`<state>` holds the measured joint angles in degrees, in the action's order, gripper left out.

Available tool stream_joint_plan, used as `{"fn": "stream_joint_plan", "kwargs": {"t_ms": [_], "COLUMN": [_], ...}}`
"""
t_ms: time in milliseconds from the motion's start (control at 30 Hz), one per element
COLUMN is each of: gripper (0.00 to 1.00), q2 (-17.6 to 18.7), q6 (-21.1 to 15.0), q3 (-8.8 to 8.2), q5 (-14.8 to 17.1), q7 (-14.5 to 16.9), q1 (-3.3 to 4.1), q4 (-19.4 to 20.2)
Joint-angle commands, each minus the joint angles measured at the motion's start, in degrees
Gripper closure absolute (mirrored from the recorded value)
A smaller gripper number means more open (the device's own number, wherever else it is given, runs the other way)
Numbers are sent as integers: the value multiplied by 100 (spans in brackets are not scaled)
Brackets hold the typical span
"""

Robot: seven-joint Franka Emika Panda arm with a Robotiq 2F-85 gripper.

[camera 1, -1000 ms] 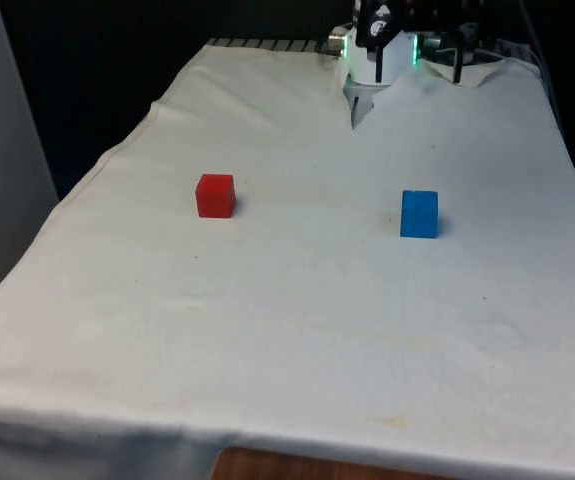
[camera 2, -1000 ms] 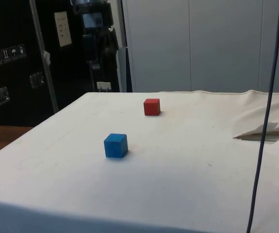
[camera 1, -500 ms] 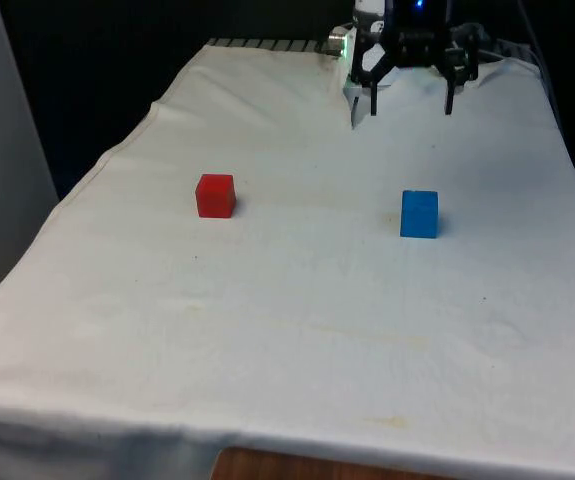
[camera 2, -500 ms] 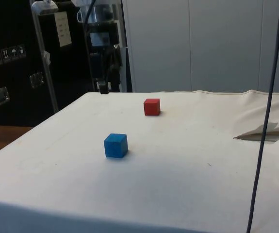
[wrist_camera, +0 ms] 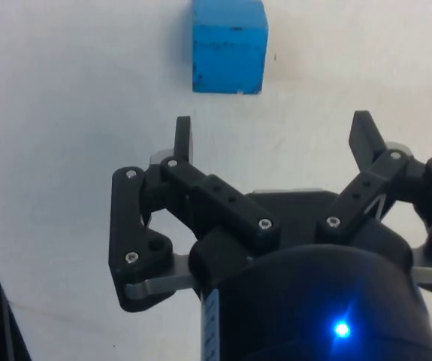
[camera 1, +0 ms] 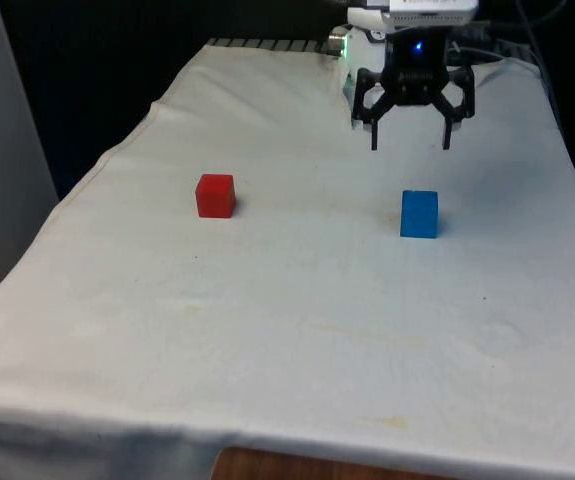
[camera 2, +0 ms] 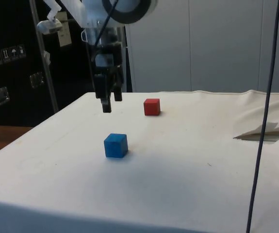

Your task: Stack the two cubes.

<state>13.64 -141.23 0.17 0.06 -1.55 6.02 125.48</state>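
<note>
Gripper (camera 1: 408,147) hangs above the cloth with fingers spread wide and nothing between them, over the blue cube (camera 1: 419,214). Blue cube sits towards the front view's right; red cube (camera 1: 215,195) well apart to its left. Both look small, rigid, probably light (smooth faces, may slip). Best hold: two opposite flat side faces, squarely, mid-height.
</note>
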Motion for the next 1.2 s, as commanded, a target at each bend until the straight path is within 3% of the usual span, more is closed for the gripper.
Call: {"fn": "stream_joint_plan", "kwargs": {"t_ms": [0, 100, 233, 267, 300, 500, 533, 567, 600, 700, 833, 867, 900, 1167], "gripper": [0, 0, 0, 0, 0, 0, 0, 0, 0, 0, 0, 0, 0, 0], "q2": [0, 143, 269, 252, 332, 573, 573, 561, 653, 773, 963, 934, 1003, 1203], "q6": [0, -338, -550, -458, -636, -934, -934, -859, -1014, -1140, -1369, -1261, -1415, -1610], "q3": [0, 6, 6, 29, 6, 6, 6, 57, 6, 6, 6, 69, 6, -23], "q5": [0, -52, -86, -29, -103, -155, -155, -63, -166, -183, -229, -155, -235, -258], "q7": [0, -34, -74, -11, -92, -172, -172, -80, -189, -206, -241, -155, -246, -218], "q1": [0, 29, 57, 29, 69, 126, 126, 80, 138, 155, 160, 109, 166, 155], "q4": [0, 86, 126, 109, 138, 149, 149, 138, 149, 149, 166, 143, 172, 189]}}
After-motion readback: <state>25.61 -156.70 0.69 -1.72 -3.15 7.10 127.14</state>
